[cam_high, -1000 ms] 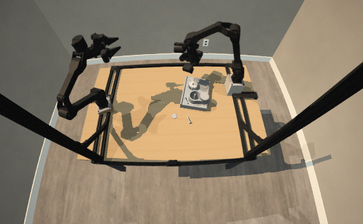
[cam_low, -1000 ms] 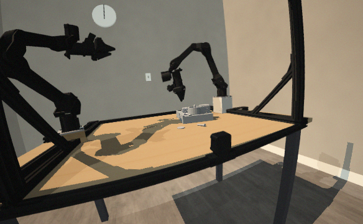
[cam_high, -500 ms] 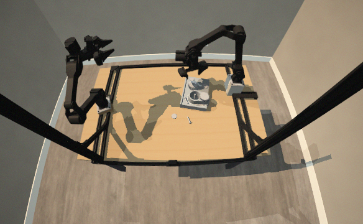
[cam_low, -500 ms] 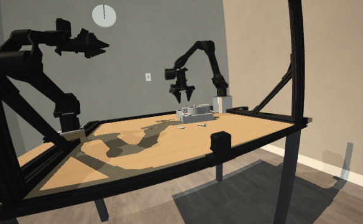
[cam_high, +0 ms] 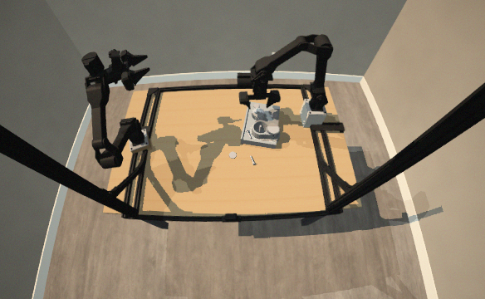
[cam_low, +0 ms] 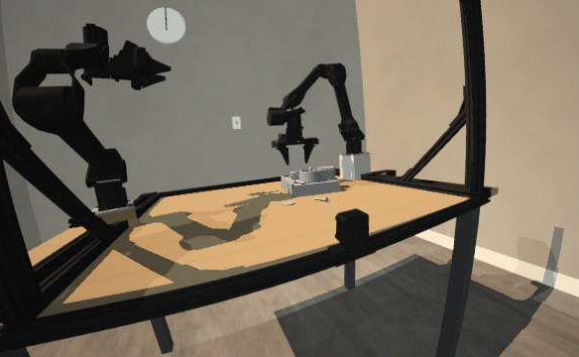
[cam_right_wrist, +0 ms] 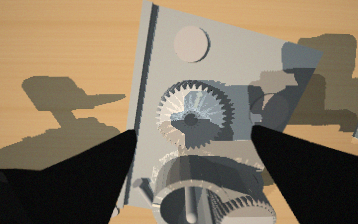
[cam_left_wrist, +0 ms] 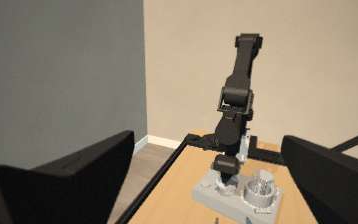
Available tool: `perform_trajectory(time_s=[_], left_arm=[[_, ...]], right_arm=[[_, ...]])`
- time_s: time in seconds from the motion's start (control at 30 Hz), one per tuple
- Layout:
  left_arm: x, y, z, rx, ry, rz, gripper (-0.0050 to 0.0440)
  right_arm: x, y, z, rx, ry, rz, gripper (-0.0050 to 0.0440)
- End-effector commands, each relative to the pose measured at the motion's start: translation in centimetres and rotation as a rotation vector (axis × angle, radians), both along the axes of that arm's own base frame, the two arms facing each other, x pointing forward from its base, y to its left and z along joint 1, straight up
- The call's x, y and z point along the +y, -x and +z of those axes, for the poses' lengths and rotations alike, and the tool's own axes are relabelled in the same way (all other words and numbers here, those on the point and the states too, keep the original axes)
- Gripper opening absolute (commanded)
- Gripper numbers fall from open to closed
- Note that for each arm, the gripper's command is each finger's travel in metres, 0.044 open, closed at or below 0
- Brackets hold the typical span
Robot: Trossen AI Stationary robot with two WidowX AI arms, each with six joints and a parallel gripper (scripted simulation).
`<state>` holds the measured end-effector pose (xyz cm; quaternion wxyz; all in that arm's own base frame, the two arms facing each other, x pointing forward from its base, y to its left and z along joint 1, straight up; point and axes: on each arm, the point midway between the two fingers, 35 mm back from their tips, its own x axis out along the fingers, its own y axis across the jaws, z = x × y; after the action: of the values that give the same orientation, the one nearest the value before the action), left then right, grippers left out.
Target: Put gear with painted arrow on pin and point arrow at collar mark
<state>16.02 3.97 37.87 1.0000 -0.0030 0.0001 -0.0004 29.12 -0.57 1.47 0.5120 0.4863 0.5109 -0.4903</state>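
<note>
A grey base plate lies at the back right of the table. On it a toothed gear lies flat, with a pale streak on its face near the hub. Beside the gear stands a round housing with an upright pin in its middle. I cannot make out the collar's mark. My right gripper hangs open and empty above the plate's far end, with the gear straight below between its fingers. My left gripper is open and empty, held high over the table's back left corner, far from the plate.
A small grey disc and a short bolt lie loose on the table in front of the plate. A round flat pad sits on the plate's corner. A black frame runs around the table's edge.
</note>
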Motion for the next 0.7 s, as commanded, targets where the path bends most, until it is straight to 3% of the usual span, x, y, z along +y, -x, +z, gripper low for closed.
perform_trajectory(time_s=[0.0,0.67], left_arm=[[-0.2,0.1,0.1,-0.001,-0.005,0.001,0.04],[-0.2,0.1,0.1,-0.001,-0.005,0.001,0.04]], right_arm=[[0.3,0.1,0.0,-0.004,-0.007,-0.015,0.04],[0.3,0.0,-2.5,-0.003,-0.005,-0.014,0.04]])
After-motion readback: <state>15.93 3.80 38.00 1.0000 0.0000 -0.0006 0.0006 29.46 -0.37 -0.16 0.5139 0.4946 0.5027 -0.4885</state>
